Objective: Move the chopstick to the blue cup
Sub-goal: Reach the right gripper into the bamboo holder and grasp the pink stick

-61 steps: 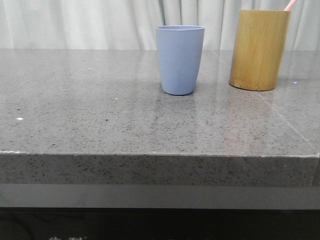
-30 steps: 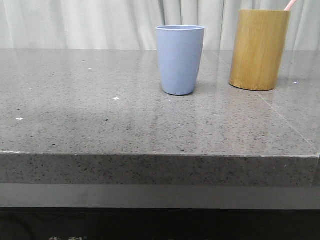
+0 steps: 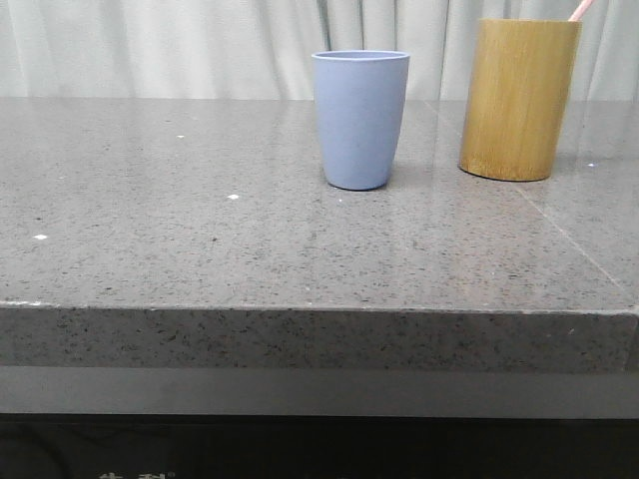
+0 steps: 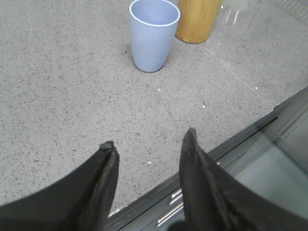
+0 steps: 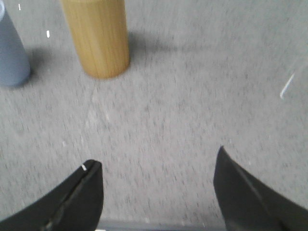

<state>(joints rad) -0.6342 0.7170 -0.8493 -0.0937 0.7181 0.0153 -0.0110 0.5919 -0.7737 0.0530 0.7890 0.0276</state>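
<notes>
The blue cup (image 3: 360,120) stands upright mid-table, empty as seen in the left wrist view (image 4: 154,34); its side shows in the right wrist view (image 5: 10,53). A pale pink chopstick tip (image 3: 580,9) sticks out of the tan bamboo holder (image 3: 518,98), which also shows in the left wrist view (image 4: 197,20) and right wrist view (image 5: 97,36). My left gripper (image 4: 148,140) is open and empty above the table's front edge, well short of the cup. My right gripper (image 5: 157,161) is open and empty, short of the holder. Neither gripper shows in the front view.
The grey speckled stone table (image 3: 200,220) has its front edge (image 3: 300,309) near the camera. White curtains hang behind. A dark metal frame (image 4: 269,144) lies below the table edge in the left wrist view.
The cups have not moved. Small bright specks of light on the tabletop have barely changed.
</notes>
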